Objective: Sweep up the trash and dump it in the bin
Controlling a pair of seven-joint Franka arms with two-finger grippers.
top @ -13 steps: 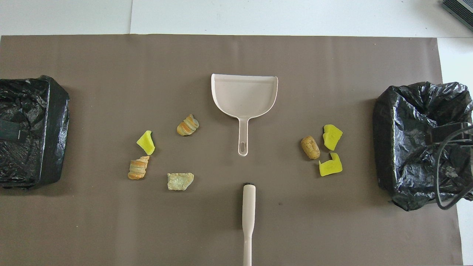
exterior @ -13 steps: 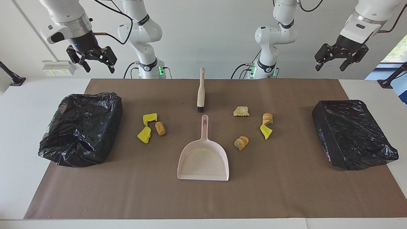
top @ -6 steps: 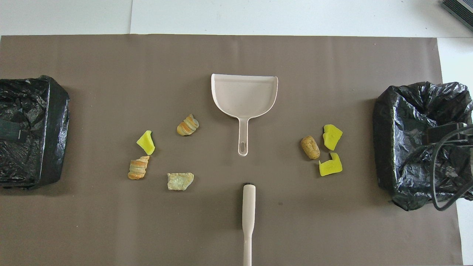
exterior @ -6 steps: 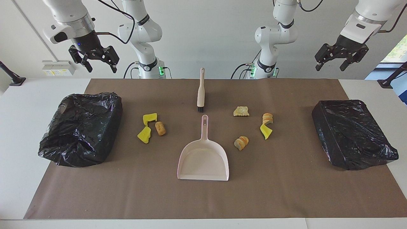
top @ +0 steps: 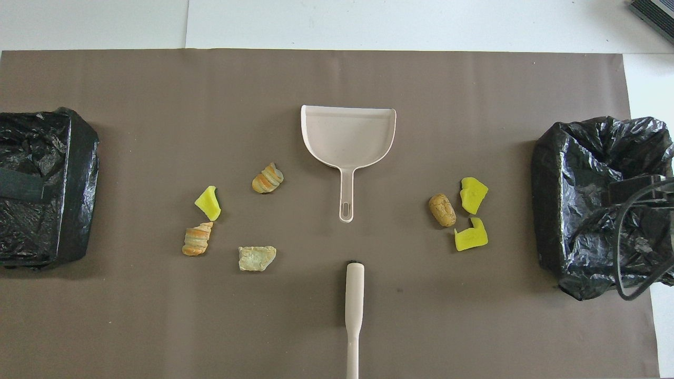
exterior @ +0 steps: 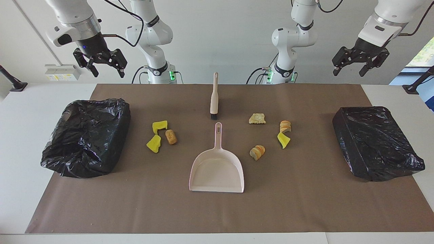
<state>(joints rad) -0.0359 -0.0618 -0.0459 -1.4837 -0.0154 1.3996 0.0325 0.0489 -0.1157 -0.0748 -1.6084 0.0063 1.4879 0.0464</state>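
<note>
Both arms are raised at their own end of the table. Left gripper (exterior: 356,66) and right gripper (exterior: 100,66): fingers spread, holding nothing. Brush (exterior: 213,98), one, lies lengthwise, bristles toward the dustpan (exterior: 217,173), one, mouth facing away from the robots. Trash (exterior: 257,118): seven scraps flank the dustpan handle, four toward the left arm's end, three toward the right's. Two black-lined bins (exterior: 376,142), one at each end.

Bright, even daylight over my bench (exterior: 217,210); soft short shadows under everything. Glare glints on both black bin bags (exterior: 86,135). Focus sharp, edges undistorted.
</note>
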